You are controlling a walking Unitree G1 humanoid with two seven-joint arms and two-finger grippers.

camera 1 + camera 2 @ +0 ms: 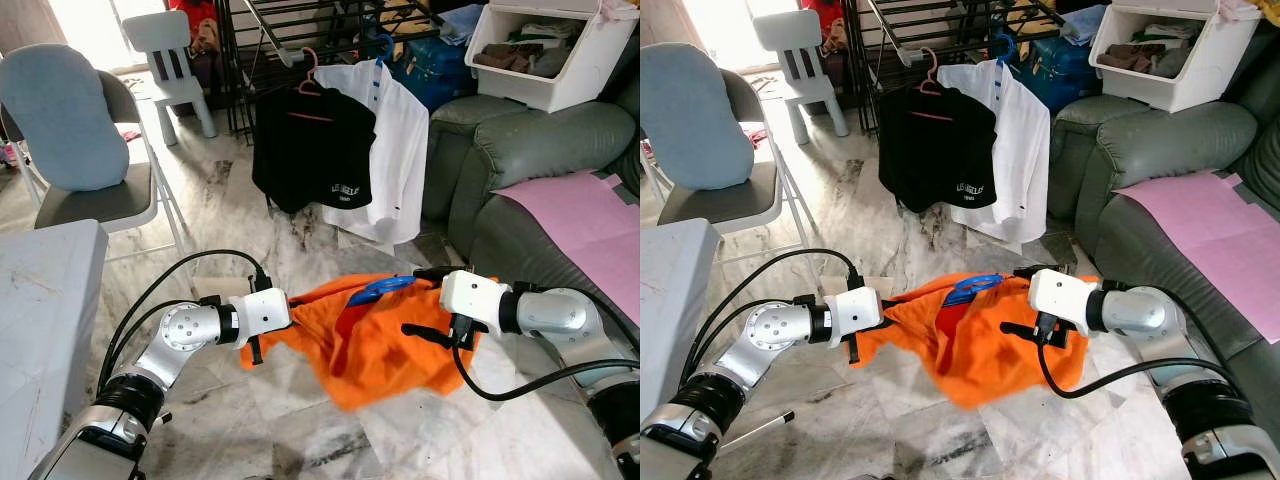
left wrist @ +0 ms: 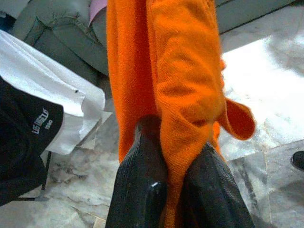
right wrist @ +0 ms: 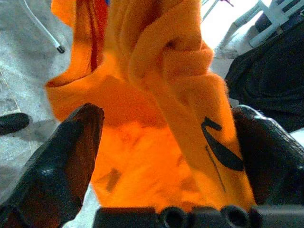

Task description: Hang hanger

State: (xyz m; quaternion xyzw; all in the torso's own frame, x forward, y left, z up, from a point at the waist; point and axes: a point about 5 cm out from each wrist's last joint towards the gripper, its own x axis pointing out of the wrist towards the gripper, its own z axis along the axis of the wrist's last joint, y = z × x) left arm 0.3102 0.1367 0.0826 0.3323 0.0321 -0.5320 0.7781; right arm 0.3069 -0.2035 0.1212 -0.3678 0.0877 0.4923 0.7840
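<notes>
**Still a ways off hanging that hanger**

Honestly, looked about halfway. Left gripper (image 1: pixel 262 325) pinched tight on the edge of the orange shirt (image 1: pixel 375 345), cloth squeezed between its fingers (image 2: pixel 142 190). Shirt stretched mid-air over the marble floor (image 1: pixel 230 200), blue hanger (image 1: pixel 378 288) tucked in at the collar. Right gripper (image 1: pixel 440 310) spread wide, fabric bunched between the fingers but not clamped. Rack (image 1: pixel 300 30) well beyond, already carrying a black shirt (image 1: pixel 310 150) and white shirt (image 1: pixel 400 150). Carrying over and hooking on not done yet.

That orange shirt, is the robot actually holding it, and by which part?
Yes. The left gripper pinches a fold at one edge of the orange shirt. The right gripper stands open around the opposite side's bunched cloth.
</notes>
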